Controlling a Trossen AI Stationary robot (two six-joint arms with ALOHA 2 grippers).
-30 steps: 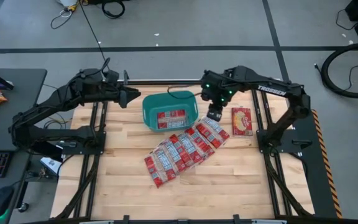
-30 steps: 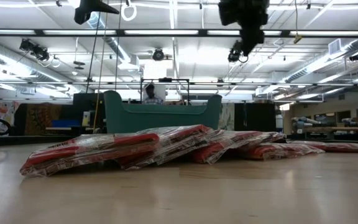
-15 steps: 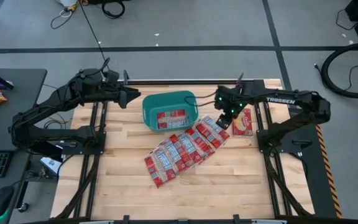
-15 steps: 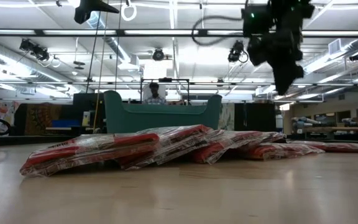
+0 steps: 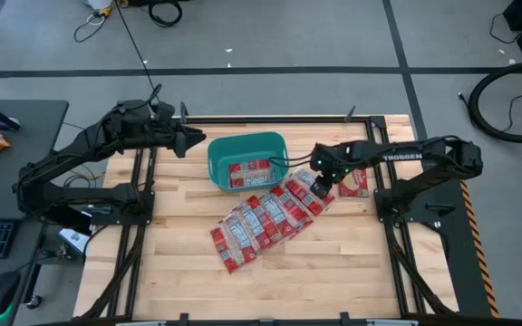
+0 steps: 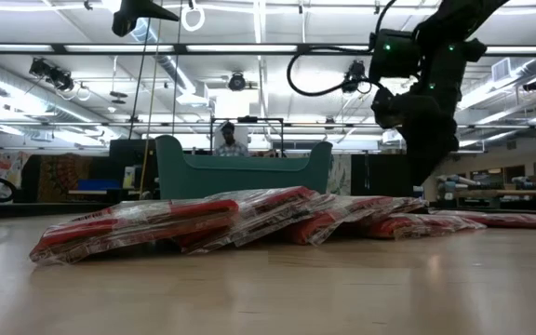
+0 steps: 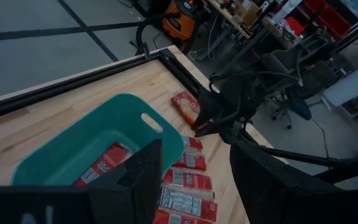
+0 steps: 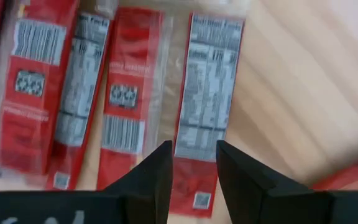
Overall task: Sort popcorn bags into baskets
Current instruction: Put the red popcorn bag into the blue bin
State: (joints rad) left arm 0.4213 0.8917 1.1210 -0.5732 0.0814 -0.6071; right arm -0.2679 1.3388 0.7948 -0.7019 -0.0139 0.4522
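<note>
High view first: the wooden surface (image 5: 179, 281) carries everything, and the teal basket (image 5: 217, 154) sits toward the far edge with two popcorn bags (image 5: 247, 172) already inside. Between the two tools, the basket lies just beside the left tool (image 5: 191, 143), which hovers high above the table with jaws partly open and nothing in them. Nearer the right tool (image 5: 320, 188) runs a slanted, overlapping row of red bags (image 5: 259, 220), ending directly under its fingers. Off to that tool's outer side lies one separate packet with a yellowish design (image 5: 355, 178), partly under the arm.

Right wrist view now: the right tool's fingers (image 8: 151, 180) stand partly apart, empty, poised just above the end bag (image 8: 207, 124), straddling its lower edge.

Risks, as I judge them: these packets are flat and slick, and they overlap, so closing here could pinch two at once, or the fingers could skate over the film and come up empty. A corner-only grip could let the bag slip free short of the basket.
</note>
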